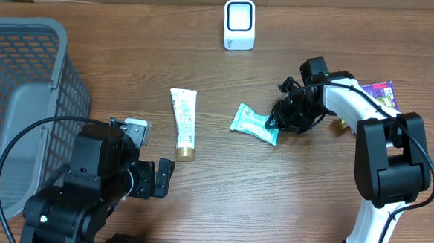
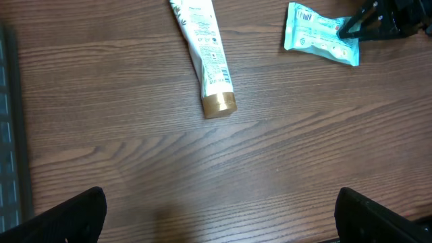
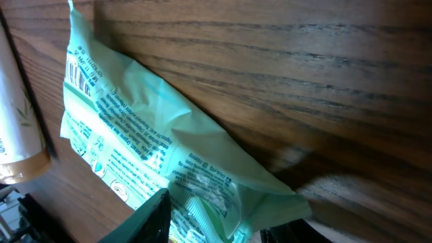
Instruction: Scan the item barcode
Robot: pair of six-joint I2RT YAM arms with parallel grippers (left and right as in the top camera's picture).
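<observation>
A mint-green packet point(image 1: 254, 122) lies flat on the wooden table, printed side up, and a barcode point(image 3: 79, 74) shows near its far end. My right gripper point(image 1: 277, 119) is at the packet's right end. In the right wrist view its jaws point(image 3: 219, 216) stand apart, with that end of the packet point(image 3: 155, 142) lying loose between them. The white scanner point(image 1: 239, 24) stands upright at the table's back edge. My left gripper point(image 2: 219, 216) hovers wide open over bare wood at the front left, holding nothing. The packet point(image 2: 317, 35) lies far ahead of it.
A white tube with a gold cap point(image 1: 183, 120) lies left of the packet, also in the left wrist view point(image 2: 206, 54). A grey mesh basket point(image 1: 18, 89) fills the left side. A purple packet point(image 1: 382, 93) sits behind the right arm.
</observation>
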